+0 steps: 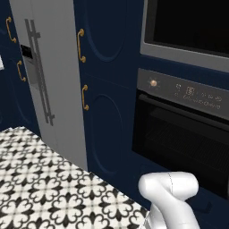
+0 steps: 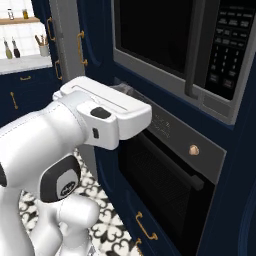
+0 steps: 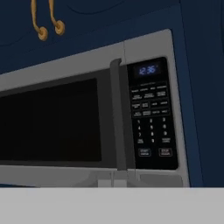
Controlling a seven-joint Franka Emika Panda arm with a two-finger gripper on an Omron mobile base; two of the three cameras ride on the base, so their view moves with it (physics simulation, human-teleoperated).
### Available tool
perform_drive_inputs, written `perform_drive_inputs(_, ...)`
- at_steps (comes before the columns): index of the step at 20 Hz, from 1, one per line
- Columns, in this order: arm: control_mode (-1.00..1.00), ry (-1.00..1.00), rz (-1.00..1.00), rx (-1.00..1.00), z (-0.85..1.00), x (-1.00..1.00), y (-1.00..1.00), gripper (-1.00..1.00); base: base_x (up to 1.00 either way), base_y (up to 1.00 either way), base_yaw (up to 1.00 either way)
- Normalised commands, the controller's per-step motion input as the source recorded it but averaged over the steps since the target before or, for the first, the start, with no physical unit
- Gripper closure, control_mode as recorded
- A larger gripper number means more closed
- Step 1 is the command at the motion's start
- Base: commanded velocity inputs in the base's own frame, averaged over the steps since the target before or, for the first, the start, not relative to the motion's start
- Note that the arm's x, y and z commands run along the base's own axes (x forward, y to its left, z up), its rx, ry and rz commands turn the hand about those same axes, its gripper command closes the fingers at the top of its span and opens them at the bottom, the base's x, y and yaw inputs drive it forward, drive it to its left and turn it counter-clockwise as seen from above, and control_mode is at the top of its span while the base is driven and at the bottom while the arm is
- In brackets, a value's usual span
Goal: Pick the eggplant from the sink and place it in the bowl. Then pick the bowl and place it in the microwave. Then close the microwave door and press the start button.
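Note:
The microwave (image 2: 165, 35) sits built into the navy wall above the oven, also at the top right of the left base view (image 1: 188, 27). The microwave door (image 3: 52, 120) is closed, its vertical handle (image 3: 117, 113) beside the keypad panel (image 3: 151, 113). The start button (image 3: 144, 152) is in the panel's bottom row. My gripper (image 3: 114, 180) is shut with nothing in it, its tips together at the bottom of the hand view, just below the door handle. The white hand (image 2: 115, 107) hovers in front of the microwave's lower edge. The eggplant, bowl and sink are out of view.
A black oven (image 1: 179, 134) with a knob (image 2: 194, 149) and a horizontal handle sits right under the microwave. Navy cabinets with brass handles (image 1: 81, 44) and a grey fridge (image 1: 49, 67) stand to the left. Patterned floor tiles (image 1: 44, 188) lie below. A counter with utensils (image 2: 25, 60) is at far left.

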Motion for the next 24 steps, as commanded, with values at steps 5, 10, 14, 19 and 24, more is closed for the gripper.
perform_drive_inputs(5, -1.00, 0.01, -0.03, 0.00, -0.01, 0.10, -0.50, 1.00, 0.00, 0.00, 0.00)
perform_drive_inputs(10, -1.00, 0.02, -0.11, -0.01, -0.06, 0.00, -0.36, 1.00, 0.00, 0.00, 0.00)
perform_drive_inputs(14, -1.00, 0.00, -0.10, -0.01, -0.12, 0.08, -0.12, 1.00, 0.00, 0.00, 0.00)
perform_drive_inputs(19, -1.00, 0.00, -0.01, 0.03, -0.21, 0.14, 0.00, 1.00, 0.00, 0.00, 0.00)
perform_drive_inputs(24, -1.00, 0.00, 0.00, 0.04, -0.06, 0.20, -0.07, 1.00, 0.00, 0.00, 0.00)
